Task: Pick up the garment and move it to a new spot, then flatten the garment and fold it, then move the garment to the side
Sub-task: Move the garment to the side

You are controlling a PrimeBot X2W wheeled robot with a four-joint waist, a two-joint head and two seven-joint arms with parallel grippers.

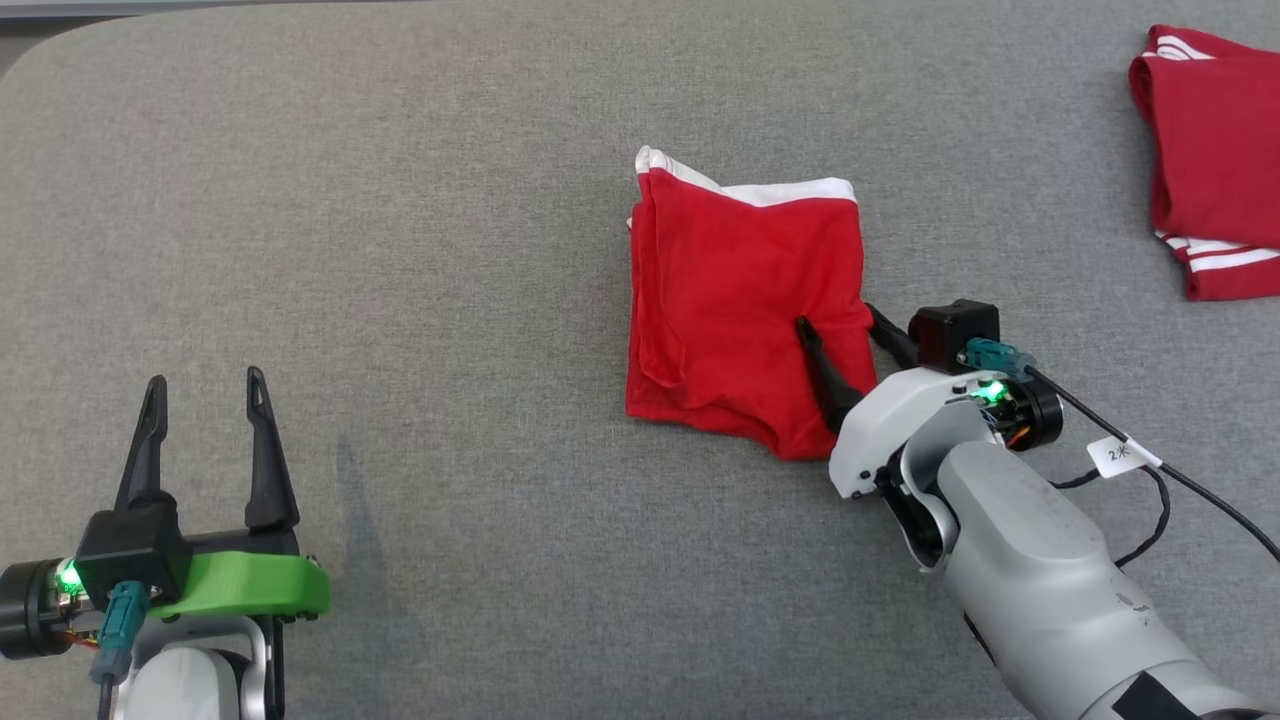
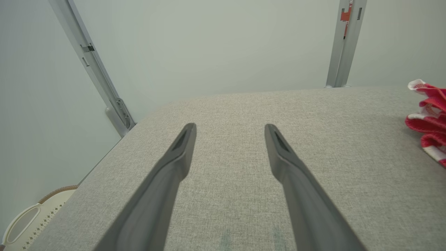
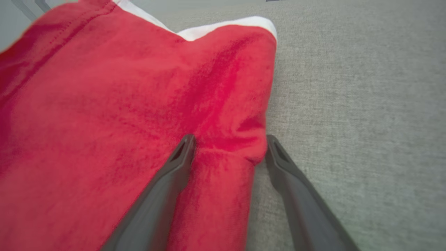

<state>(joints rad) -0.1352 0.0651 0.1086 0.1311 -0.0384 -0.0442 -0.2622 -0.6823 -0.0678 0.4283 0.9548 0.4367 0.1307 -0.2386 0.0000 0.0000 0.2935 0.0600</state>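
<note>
The garment [image 1: 745, 300] is red with a white band along its far edge and lies folded on the grey table [image 1: 450, 250]. My right gripper [image 1: 835, 316] is open at its near right corner, one finger on top of the cloth and the other just off its right edge. In the right wrist view, a raised ridge of the garment [image 3: 139, 104] sits between the spread fingers of the right gripper [image 3: 230, 139]. My left gripper [image 1: 205, 378] rests open at the lower left, far from the garment. The left wrist view has the left gripper [image 2: 230, 126] over bare fabric.
A second red garment with white stripes [image 1: 1210, 160] lies at the table's far right. Red and white cloth [image 2: 428, 118] shows at the right edge of the left wrist view. Two metal posts [image 2: 343, 42] stand behind the table, and a pale basket [image 2: 28, 219] sits below its left edge.
</note>
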